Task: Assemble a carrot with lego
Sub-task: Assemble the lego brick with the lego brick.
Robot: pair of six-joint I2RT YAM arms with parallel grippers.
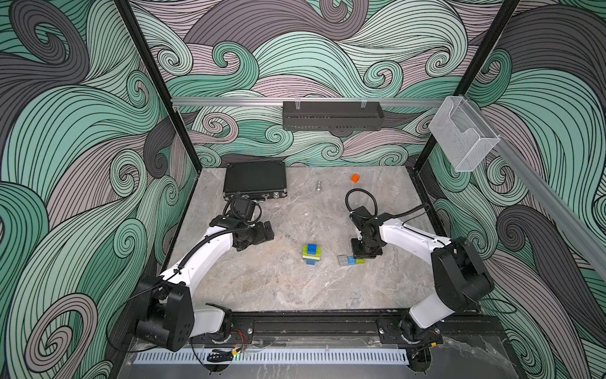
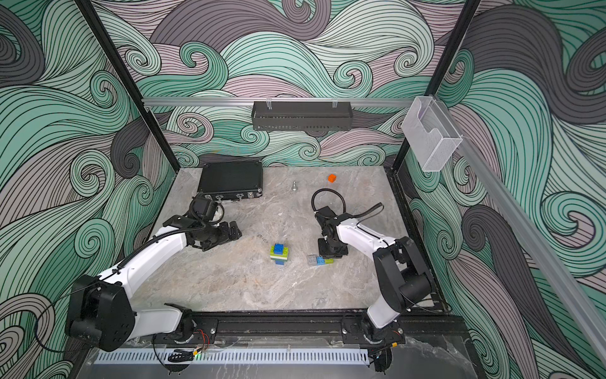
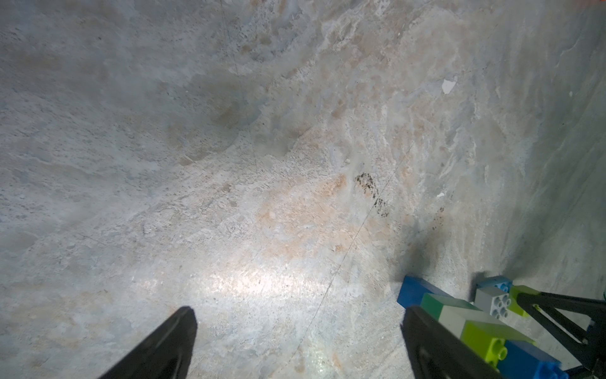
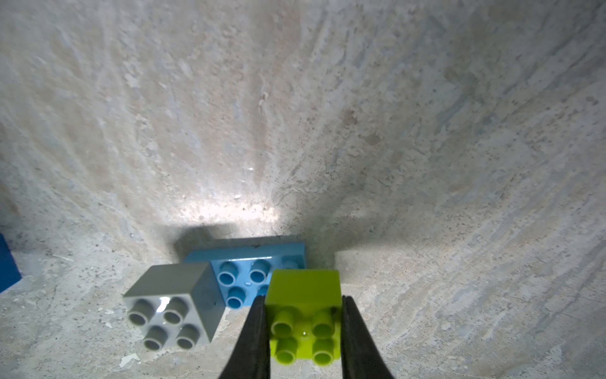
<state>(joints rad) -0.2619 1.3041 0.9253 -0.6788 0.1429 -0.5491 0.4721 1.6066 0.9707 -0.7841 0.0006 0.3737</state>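
Observation:
The carrot stands as two pieces on the marble table [image 1: 262, 279]. A banded stack [image 1: 311, 254] of dark blue, lime, white and dark green lego stands mid-table, also in a top view [image 2: 279, 253] and the left wrist view [image 3: 459, 315]. To its right lies a crosspiece [image 1: 351, 260]: a grey brick [image 4: 170, 311] and a lime brick [image 4: 303, 285] joined to a light blue oblong brick [image 4: 249, 262]. My right gripper [image 4: 304, 298] is shut on the lime brick, reaching down over it [image 1: 362, 254]. My left gripper [image 3: 298, 315] is open and empty, left of the stack [image 1: 267, 231].
A closed black case [image 1: 255, 178] lies at the back left. A small metal piece [image 1: 318, 186] and an orange cube [image 1: 355, 178] sit near the back edge. A black tray [image 1: 333, 115] hangs on the back wall, a clear box [image 1: 462, 137] on the right rail.

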